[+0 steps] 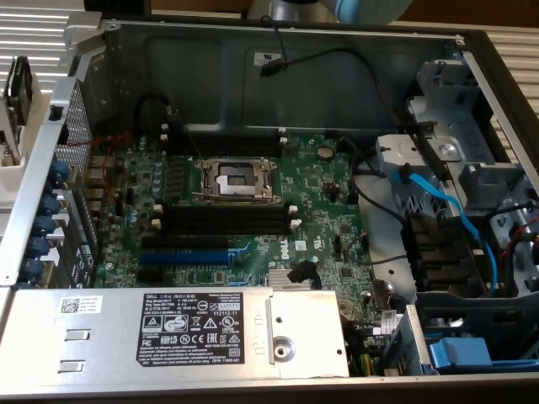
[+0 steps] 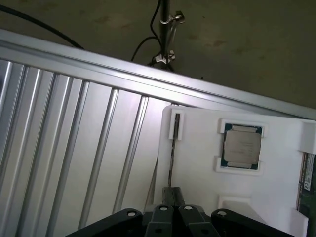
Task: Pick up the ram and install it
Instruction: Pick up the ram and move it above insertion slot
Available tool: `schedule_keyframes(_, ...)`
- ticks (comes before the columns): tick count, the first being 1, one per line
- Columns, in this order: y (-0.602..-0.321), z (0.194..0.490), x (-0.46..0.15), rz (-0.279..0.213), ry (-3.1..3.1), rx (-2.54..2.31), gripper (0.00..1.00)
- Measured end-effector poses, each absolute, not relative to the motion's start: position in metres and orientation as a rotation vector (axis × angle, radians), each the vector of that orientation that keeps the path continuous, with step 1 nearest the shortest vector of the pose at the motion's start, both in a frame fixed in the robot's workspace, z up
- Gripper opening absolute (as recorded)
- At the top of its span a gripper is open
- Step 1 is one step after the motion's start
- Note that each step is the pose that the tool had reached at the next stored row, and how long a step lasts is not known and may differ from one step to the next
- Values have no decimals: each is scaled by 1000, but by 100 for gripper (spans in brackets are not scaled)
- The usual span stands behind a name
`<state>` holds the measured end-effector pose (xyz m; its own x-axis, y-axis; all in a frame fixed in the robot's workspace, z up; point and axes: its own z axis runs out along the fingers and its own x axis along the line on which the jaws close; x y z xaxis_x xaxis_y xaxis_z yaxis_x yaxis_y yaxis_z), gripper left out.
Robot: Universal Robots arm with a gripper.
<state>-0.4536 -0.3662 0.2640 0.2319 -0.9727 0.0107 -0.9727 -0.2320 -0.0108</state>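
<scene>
In the wrist view my gripper [image 2: 170,196] is shut, its dark fingertips pressed together over a white tray [image 2: 197,163]. A thin dark strip [image 2: 171,158] stands on edge in a white clip on that tray and runs up to my fingertips; it looks like the ram seen edge-on. Whether the tips pinch it I cannot tell. A strip of green circuit board [image 2: 308,180] lies at the tray's side. In the exterior view the open computer case shows the green motherboard [image 1: 320,194] with long black memory slots [image 1: 227,220] beside the processor socket [image 1: 233,178].
A processor chip [image 2: 242,150] sits in a recess of the white tray, which lies on ribbed aluminium [image 2: 74,148]. In the case are a blue expansion slot [image 1: 184,257], a silver power supply [image 1: 168,332], blue cables [image 1: 438,202] and drive cages at the exterior view's right.
</scene>
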Motion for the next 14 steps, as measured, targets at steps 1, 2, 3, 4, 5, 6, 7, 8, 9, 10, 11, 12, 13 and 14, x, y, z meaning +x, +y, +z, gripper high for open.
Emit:
schedule_keyframes(1,-366,262,-452,-24,1945,-2464,10)
schedule_keyframes(2,-366,260,-451,-24,1944,-2465,10)
schedule_keyframes(3,-366,259,-451,-24,1944,-2465,10)
schedule_keyframes(4,-366,257,-451,-24,1944,-2465,10)
schedule_keyframes(5,-366,255,-451,-24,1943,-2466,10)
schedule_keyframes(6,-366,253,-451,-24,1942,-2467,10)
schedule_keyframes(7,-366,251,-451,-24,1940,-2468,10)
schedule_keyframes(8,-365,249,-451,-24,1939,-2469,10)
schedule_keyframes(9,-364,248,-451,-24,1939,-2469,10)
schedule_keyframes(10,-362,246,-451,-24,1939,-2469,10)
schedule_keyframes(11,-361,244,-452,-24,1939,-2469,10)
schedule_keyframes(12,-361,242,-453,-23,1939,-2469,10)
schedule_keyframes(13,-361,240,-454,-23,1939,-2469,10)
schedule_keyframes(14,-361,239,-455,-24,1939,-2469,10)
